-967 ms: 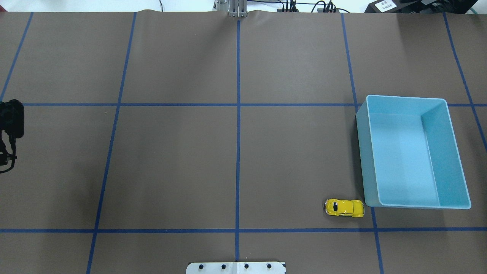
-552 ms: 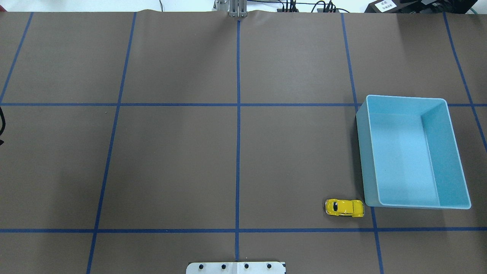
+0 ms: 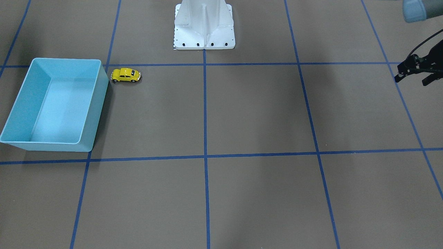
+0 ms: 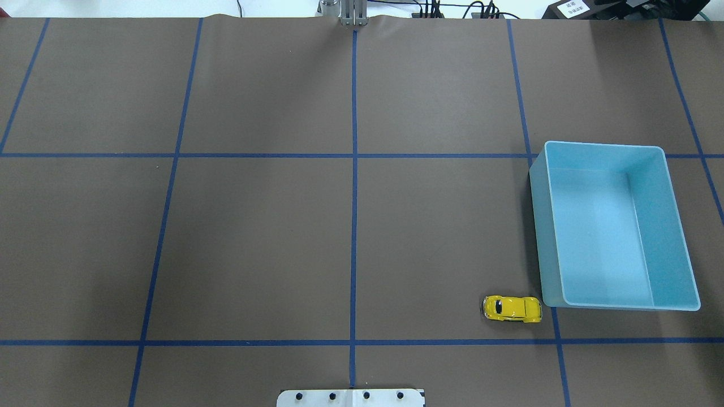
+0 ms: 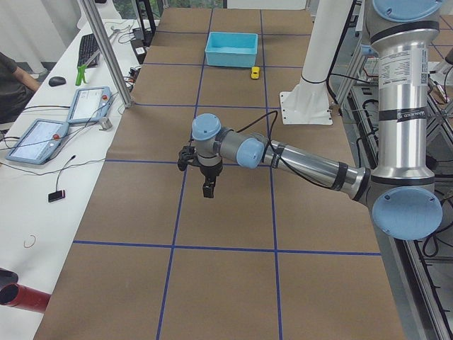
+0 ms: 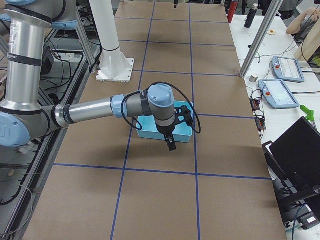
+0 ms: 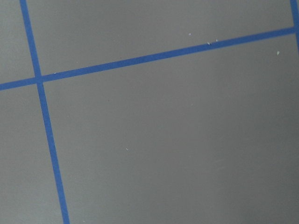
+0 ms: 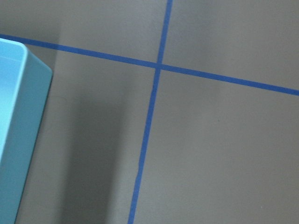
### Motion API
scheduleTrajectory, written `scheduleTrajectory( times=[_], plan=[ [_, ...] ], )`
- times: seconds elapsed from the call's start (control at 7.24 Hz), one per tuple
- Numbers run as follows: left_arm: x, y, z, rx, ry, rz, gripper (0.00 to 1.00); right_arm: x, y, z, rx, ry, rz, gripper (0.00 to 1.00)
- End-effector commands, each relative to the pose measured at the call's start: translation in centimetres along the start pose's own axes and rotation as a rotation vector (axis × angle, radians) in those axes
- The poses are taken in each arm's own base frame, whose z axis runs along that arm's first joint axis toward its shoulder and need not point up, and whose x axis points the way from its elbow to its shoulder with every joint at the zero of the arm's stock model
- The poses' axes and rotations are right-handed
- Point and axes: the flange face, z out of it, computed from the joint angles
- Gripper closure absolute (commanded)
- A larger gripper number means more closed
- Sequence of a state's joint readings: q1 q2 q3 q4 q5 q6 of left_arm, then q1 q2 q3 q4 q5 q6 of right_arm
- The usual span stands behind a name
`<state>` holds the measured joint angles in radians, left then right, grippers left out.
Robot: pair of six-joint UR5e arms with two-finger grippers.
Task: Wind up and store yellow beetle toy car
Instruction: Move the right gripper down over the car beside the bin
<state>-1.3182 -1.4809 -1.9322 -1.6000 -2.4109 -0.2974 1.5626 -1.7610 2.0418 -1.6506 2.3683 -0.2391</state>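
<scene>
The yellow beetle toy car (image 4: 512, 308) stands on its wheels on the brown table, just beside the near corner of the light blue bin (image 4: 605, 146). It also shows in the front view (image 3: 126, 75) and, far off, in the left view (image 5: 255, 72). The bin (image 3: 65, 60) is empty. My left gripper (image 3: 411, 79) hangs above the table far from the car, its two fingertips apart and empty. My right gripper (image 6: 171, 145) hangs beside the bin (image 6: 147, 134); I cannot tell whether it is open. Neither gripper is in the overhead view. The right wrist view shows only the bin's corner (image 8: 21, 121).
The white arm mount (image 3: 204, 27) stands at the table's robot-side edge, near the car. Blue tape lines (image 4: 353, 226) divide the table into squares. Operator tablets (image 5: 42, 138) and a metal post (image 5: 106, 57) line the far side.
My left gripper has moved out of the overhead view past its left edge. The car and the bin have not moved.
</scene>
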Motion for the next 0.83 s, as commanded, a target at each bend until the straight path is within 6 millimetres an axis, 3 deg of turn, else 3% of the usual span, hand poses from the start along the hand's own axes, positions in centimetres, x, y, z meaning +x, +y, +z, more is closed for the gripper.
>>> scheduleTrajectory(
  times=[0.0,0.14,0.28,0.41,0.55,0.69],
  plan=[
    [-2.7,0.1,-2.0,0.032,0.034,-0.072,0.0,-7.3,-3.5,-2.6,0.067,-0.069,-0.165,0.0],
    [-4.1,0.3,-2.2,0.038,0.027,-0.101,0.0,-11.1,-5.2,-1.4,0.044,-0.106,-0.257,0.0],
    [-6.5,-0.1,-3.0,0.051,0.023,-0.159,0.0,-12.1,-5.1,0.3,0.005,-0.125,-0.278,0.0],
    [-7.7,0.6,-2.4,0.033,0.014,-0.188,0.0,-14.9,-6.5,1.9,-0.017,-0.146,-0.355,0.0],
    [-8.0,0.4,-2.7,0.042,0.005,-0.183,0.0,-18.2,-8.0,3.9,-0.047,-0.164,-0.439,0.0],
    [-9.0,0.7,-3.0,0.049,0.004,-0.194,0.0,-23.8,-9.1,6.6,-0.085,-0.132,-0.581,0.0]
  ],
)
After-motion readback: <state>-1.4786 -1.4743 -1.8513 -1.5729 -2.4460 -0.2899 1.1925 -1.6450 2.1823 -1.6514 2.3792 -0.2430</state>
